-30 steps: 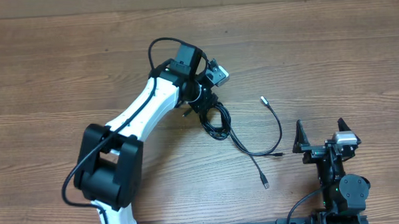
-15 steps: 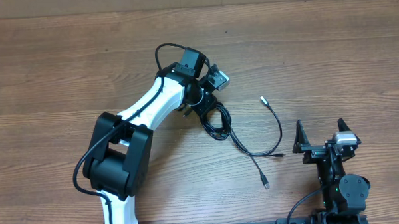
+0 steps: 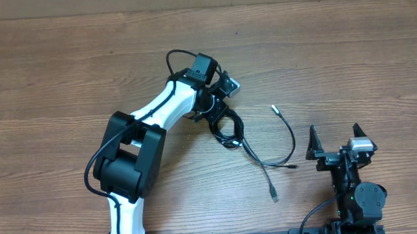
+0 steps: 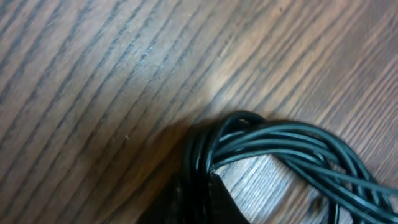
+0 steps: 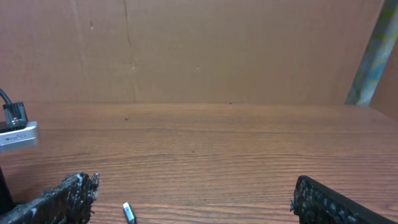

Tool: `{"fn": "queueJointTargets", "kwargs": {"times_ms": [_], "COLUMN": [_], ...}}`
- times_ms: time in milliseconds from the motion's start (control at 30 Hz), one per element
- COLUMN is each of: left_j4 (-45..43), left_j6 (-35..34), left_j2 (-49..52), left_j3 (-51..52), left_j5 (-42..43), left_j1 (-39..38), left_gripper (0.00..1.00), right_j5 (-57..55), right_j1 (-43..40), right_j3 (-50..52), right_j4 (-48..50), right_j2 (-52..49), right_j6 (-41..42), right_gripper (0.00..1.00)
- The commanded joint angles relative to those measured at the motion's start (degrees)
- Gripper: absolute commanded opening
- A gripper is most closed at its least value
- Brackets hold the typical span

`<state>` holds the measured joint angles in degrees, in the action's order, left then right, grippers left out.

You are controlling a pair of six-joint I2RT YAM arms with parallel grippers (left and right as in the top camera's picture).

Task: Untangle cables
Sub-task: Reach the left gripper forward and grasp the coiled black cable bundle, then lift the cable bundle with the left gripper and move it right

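The cables [image 3: 228,132] lie bunched in a dark knot just right of centre in the overhead view, on the wooden table [image 3: 68,73]. The left gripper [image 3: 218,121] sits at the knot's upper-left edge with its jaws drawn narrow. In the left wrist view the dark fingertips [image 4: 198,198] at the bottom edge seem to pinch the bend of the bundle, though the contact is lost in shadow. Loose strands trail from the knot toward the lower right. One curves up to a silver-tipped plug [image 3: 274,108]; a lower strand end [image 3: 273,197] lies below it. The right gripper [image 3: 334,142] stands in the lower right corner, jaws spread wide, holding nothing, well apart from the knot.
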<state>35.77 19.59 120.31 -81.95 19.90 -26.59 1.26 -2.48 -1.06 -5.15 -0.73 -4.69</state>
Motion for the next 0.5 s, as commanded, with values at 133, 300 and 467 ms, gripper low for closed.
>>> {"fn": "queueJointTargets", "kwargs": {"times_ms": [133,300,467], "left_j4": [2.54,8.37,11.61], "left_j6": [-1.92,-6.45,-16.87], "left_j2": [-0.13,-7.56,-19.02], "left_j3": [-1.6,-7.19,-9.55], "left_j5": [-1.31,-3.78,-3.74], "left_j1": [0.61,2.75,5.64], "left_gripper": [0.04,0.04,0.04], "right_j5": [-0.09,-0.09,-0.09], "right_j1": [0.17,0.17,0.17], "right_j3": [0.61,0.61,0.61], "right_j4": [0.39,0.39,0.39], "right_j2": [0.57,0.57,0.57], "right_j6": [0.13,0.13,0.13], "right_gripper": [1.0,1.0,1.0]}}
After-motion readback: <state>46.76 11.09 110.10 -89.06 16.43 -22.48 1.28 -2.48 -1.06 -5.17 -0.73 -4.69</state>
